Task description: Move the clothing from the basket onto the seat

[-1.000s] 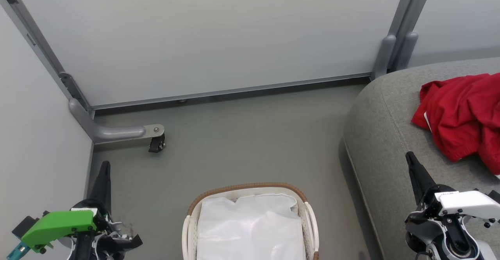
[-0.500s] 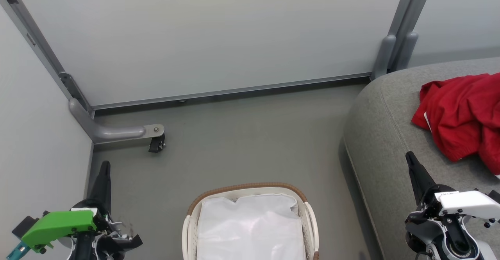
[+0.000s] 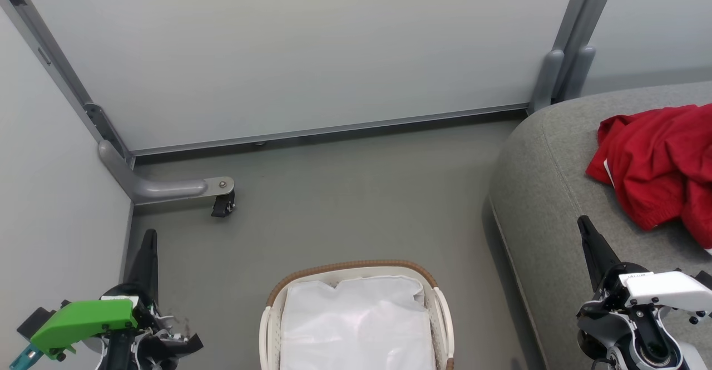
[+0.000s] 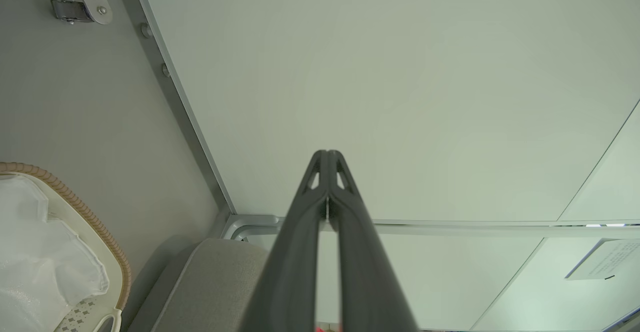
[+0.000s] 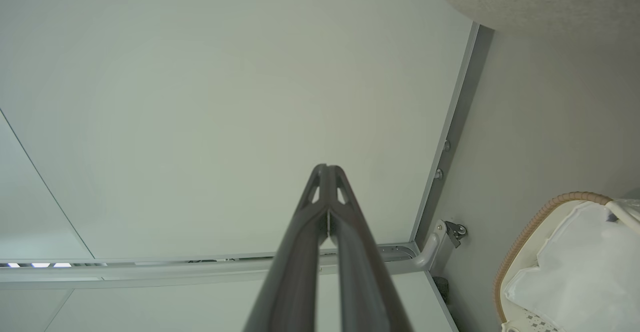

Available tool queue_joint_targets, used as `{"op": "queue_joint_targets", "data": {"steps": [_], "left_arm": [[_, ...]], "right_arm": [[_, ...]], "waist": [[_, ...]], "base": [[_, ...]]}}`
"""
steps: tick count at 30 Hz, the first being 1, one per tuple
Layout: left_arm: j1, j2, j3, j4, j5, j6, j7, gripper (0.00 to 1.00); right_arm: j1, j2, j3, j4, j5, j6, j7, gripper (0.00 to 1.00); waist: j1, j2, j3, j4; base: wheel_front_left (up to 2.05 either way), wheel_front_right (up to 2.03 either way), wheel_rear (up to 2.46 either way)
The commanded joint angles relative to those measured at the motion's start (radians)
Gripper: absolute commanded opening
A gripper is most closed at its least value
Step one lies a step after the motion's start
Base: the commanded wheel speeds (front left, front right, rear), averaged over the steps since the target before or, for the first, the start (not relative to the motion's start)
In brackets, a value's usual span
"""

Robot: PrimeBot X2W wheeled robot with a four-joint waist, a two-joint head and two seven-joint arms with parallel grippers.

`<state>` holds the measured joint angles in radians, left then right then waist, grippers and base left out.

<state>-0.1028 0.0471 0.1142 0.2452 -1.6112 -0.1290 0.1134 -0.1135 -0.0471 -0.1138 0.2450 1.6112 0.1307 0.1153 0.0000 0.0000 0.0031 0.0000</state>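
Observation:
Red clothing lies crumpled on the light grey seat at the right of the head view. The white basket with a brown woven rim stands on the floor at bottom centre, and inside it I see just its white cloth liner. My left gripper is shut and holds nothing, low at the left, pointing up beside the wall. My right gripper is shut and holds nothing, over the seat's front edge, below the clothing. The left wrist view has the basket at its left edge and the right wrist view has the basket at its lower right.
Pale partition panels with grey metal frames close off the back and left. A grey foot bracket with a black caster juts onto the grey floor at the left. A grey post stands behind the seat's corner.

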Motion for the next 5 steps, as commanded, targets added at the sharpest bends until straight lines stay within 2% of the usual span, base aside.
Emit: {"op": "queue_joint_targets", "data": {"steps": [1, 5], "left_arm": [[-0.012, 0.006, 0.002, -0.002, -0.004, -0.005, 0.005, 0.0], [-0.012, 0.006, 0.002, -0.002, -0.004, -0.005, 0.005, 0.0]], "right_arm": [[0.01, -0.006, -0.002, -0.003, 0.003, 0.0, 0.001, 0.0], [0.01, -0.006, -0.002, -0.003, 0.003, 0.0, 0.001, 0.0]], "waist": [[0.0, 0.0, 0.0, 0.0], [0.0, 0.0, 0.0, 0.0]], "base": [[0.0, 0.0, 0.0], [0.0, 0.0, 0.0]]}}
